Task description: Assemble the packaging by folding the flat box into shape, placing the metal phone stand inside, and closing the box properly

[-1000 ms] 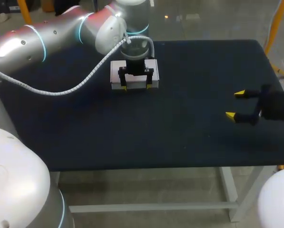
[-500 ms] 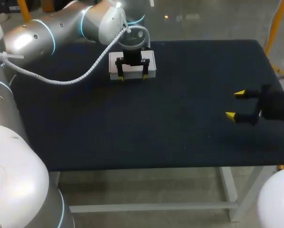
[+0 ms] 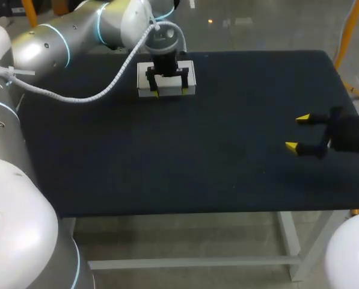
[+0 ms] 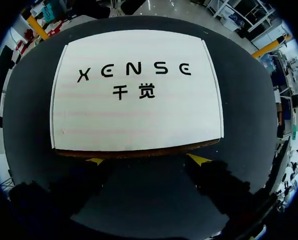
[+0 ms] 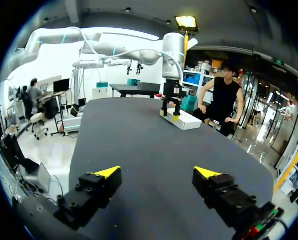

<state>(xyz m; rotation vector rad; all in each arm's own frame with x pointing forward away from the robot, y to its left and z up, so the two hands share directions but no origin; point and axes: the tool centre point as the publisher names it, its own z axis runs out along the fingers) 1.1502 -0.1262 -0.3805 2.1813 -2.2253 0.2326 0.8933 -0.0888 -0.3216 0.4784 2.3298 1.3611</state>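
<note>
Though the white box (image 4: 139, 95) partly hides its yellow tips, the left gripper (image 4: 147, 160) stands spread, like the right gripper (image 5: 157, 172).

Overhead, near, far views of box (image 4: 137, 115)

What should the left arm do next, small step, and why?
Probably lift the left pincer slightly off the white box. Its open yellow tips sit at the box's near edge without gripping it, and the box lies close to the table's far edge, so a push outward looks risky.
</note>
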